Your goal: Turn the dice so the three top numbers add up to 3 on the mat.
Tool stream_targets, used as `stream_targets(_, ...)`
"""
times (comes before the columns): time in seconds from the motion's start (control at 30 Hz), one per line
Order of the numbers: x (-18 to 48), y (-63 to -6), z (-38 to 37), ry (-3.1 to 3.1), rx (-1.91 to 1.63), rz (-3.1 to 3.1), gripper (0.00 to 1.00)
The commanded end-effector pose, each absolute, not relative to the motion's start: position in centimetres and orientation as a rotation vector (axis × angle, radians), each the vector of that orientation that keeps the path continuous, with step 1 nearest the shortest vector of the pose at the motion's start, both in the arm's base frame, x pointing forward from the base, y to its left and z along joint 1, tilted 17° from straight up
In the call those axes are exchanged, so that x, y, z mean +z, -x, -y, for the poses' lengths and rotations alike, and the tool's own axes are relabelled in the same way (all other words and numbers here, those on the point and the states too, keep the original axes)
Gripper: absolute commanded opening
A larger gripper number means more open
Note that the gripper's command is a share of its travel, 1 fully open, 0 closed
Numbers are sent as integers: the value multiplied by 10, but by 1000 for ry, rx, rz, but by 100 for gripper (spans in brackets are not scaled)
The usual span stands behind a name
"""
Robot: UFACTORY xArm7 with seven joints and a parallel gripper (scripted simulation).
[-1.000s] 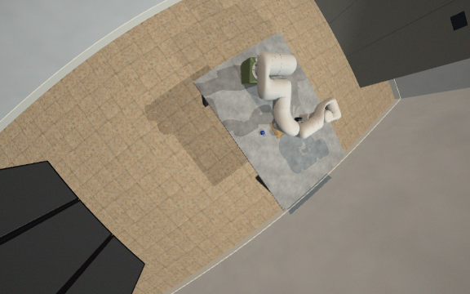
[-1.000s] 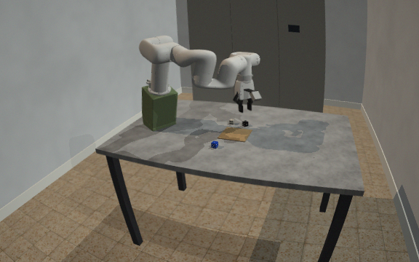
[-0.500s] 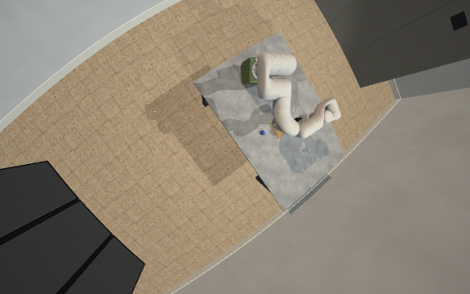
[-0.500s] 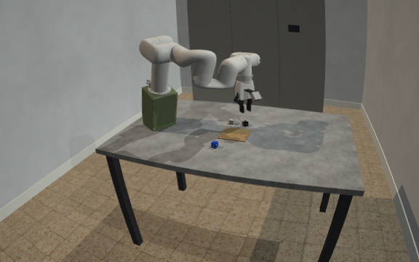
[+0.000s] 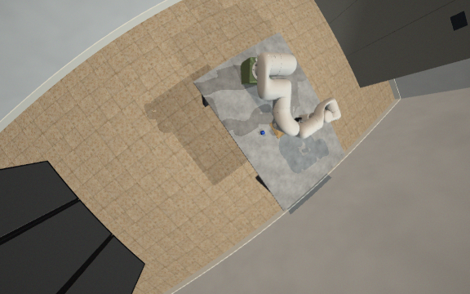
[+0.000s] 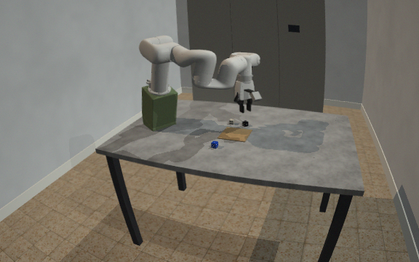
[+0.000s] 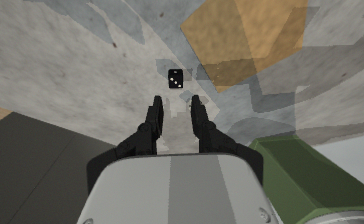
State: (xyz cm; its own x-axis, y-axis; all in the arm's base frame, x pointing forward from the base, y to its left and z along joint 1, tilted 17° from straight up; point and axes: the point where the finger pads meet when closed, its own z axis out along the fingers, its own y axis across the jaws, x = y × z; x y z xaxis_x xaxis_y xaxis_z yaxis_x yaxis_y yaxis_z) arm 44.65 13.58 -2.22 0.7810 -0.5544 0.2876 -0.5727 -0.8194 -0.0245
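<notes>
Leftmost on the tabletop (image 6: 304,171), a blue die (image 6: 214,144), just off the tan mat (image 6: 235,134). Behind the mat's far edge, a white die (image 6: 231,121) and a black die (image 6: 245,123), both off it. Above these, hand (image 6: 245,108) half-narrowed, grasping nothing, fingers pointing down.

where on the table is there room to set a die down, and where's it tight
Free: the mat itself carries no dice, and the wide table stretch right of it. Tight: behind the mat, where the white die and black die sit under the hand; blue die by its front-left corner.
</notes>
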Motion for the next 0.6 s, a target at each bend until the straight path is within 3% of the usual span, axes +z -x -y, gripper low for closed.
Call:
stream_targets(0.0, -21, -447, -137, -2906, 442, 920, 42)
stream_targets(0.57, -29, -449, -135, -2906, 442, 920, 42)
